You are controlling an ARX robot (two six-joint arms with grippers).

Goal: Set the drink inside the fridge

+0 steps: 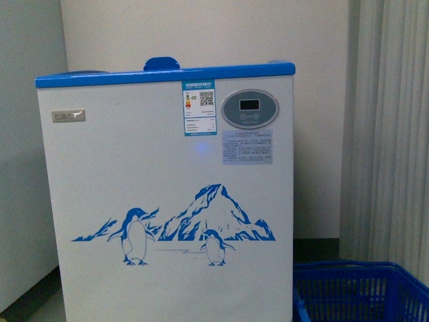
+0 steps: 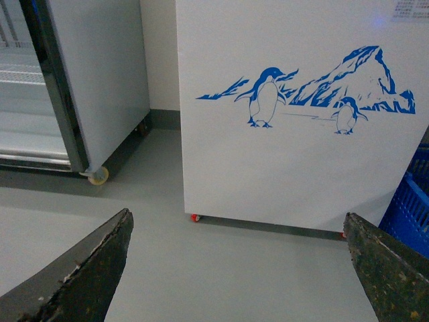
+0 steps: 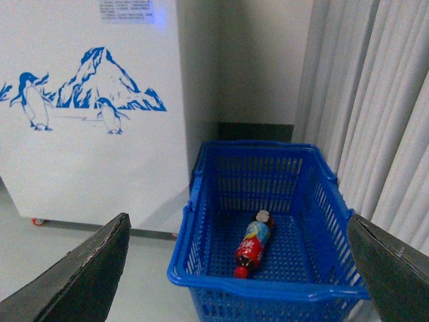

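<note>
"Cabinet at the far left, the grey upright one (image 2: 100,87): is that where it goes?"

"No. The goal is the white chest cooler (image 1: 167,201) next to it, with penguins on the front and a blue rim on top. The left pincer (image 2: 236,216) hangs low in front of it, spread wide, holding nothing and touching nothing."

"So which step is this?"

"The very first, I'd say: nothing has been picked up. The bottle (image 3: 253,243) lies on its side on the floor of the blue basket (image 3: 268,290), which stands on the ground just right of the cooler (red end of the wrapper toward the near rim)."

"And the right pincer (image 3: 238,219)?"

"Above the basket and short of it, fingers wide apart, empty. Next it should probably drop inside the walls and close across the bottle's body. A lid must also slide back; from the front I cannot tell whether the lids are shut."

"Beyond that?"

"Pale curtains (image 3: 382,100)."
</note>
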